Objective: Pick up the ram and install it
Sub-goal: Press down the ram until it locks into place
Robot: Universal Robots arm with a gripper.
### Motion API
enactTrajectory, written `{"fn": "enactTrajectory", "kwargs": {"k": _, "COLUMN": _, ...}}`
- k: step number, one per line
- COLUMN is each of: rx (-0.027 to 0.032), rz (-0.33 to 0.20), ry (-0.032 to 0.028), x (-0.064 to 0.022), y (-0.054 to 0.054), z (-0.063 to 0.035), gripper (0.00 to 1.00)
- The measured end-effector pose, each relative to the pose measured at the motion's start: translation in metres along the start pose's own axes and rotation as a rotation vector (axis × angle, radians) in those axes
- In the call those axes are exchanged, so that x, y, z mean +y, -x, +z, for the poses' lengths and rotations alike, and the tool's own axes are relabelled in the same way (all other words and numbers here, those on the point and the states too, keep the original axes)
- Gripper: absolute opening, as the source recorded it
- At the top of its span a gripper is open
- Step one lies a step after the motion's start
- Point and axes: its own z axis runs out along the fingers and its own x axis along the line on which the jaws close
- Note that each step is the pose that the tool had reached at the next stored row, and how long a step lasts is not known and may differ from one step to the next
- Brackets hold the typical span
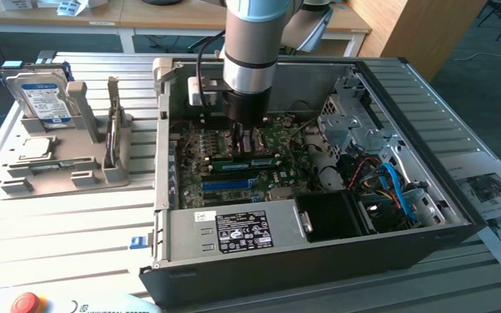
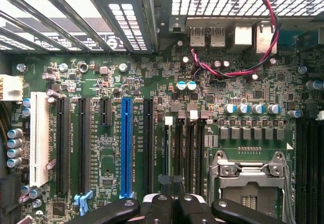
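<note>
Seated ram (image 1: 252, 158) visible in slot, centre of exterior frame, on motherboard (image 1: 233, 176) inside case (image 1: 320, 254). Install seems done or nearly so; latching impossible to tell. End effector (image 1: 243, 125) right above ram, touching or just off it, fingers together, clamped on nothing visible. Holder (image 1: 59, 163) at exterior frame's left, with hard drive (image 1: 44, 98).

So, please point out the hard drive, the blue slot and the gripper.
hard drive (image 1: 42, 98): exterior view, its blue label.
blue slot (image 2: 126, 143): wrist view, mid-length.
gripper (image 2: 172, 206): wrist view, between its fingertips.
</note>
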Motion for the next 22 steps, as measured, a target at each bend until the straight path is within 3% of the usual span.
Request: {"fn": "enactTrajectory", "kwargs": {"k": 22, "rx": 0.0010, "rz": 0.000, "ry": 0.0000, "x": 0.0002, "y": -0.001, "z": -0.0241, "gripper": 0.10}}
